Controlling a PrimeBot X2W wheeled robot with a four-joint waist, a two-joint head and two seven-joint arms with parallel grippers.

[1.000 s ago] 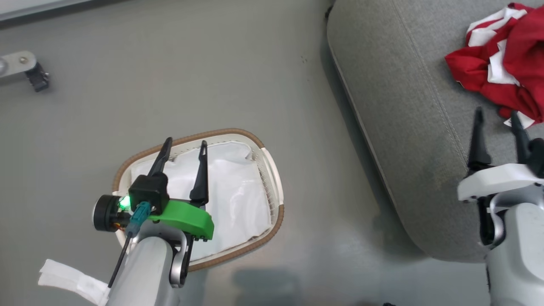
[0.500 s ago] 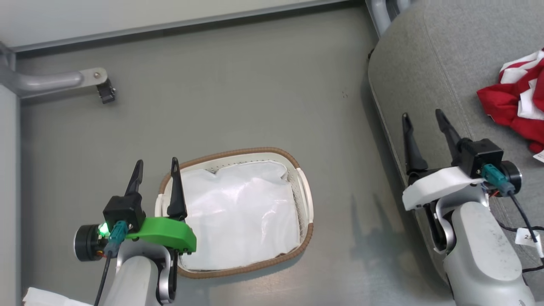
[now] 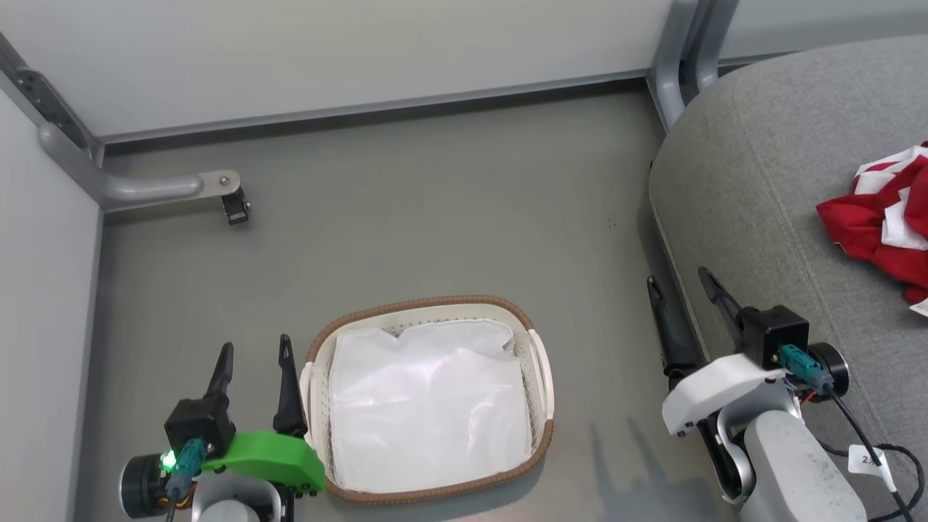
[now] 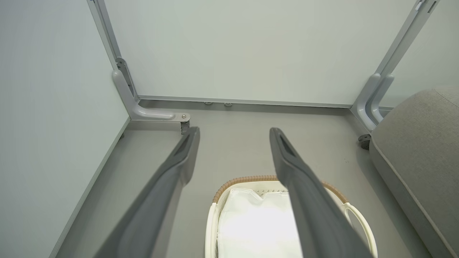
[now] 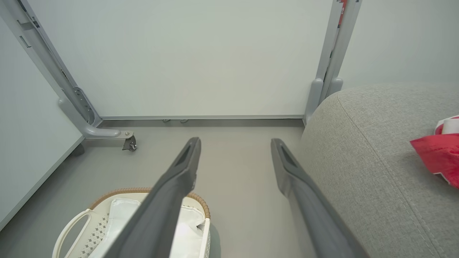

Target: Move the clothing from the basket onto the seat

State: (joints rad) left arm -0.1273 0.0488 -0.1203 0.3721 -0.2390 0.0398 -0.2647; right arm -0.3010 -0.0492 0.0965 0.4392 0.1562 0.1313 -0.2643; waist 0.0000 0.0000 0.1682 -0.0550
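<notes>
The floor [image 3: 435, 217] is grey and smooth, with pale walls [image 3: 326, 51] behind it. A grey metal leg [image 3: 145, 187] with a small black wheel [image 3: 235, 210] sits in the corner. The basket [image 3: 420, 303] stands on the floor, and a plain white sheet [image 3: 428, 413] lies inside it. The left claw [image 3: 255, 345] hangs just beside the basket's left side. Its two dark fingers are spread wide apart and it holds nothing. The right claw [image 3: 679, 278] is wide open too and holds nothing. It hangs by the edge of the seat [image 3: 761, 203], between the seat and the basket. The clothing [image 3: 881, 225] lies in a red and white heap on the seat, well apart from both claws. A small white tag [image 3: 866, 458] hangs on the right arm's black cable, but its writing is too small to read.
</notes>
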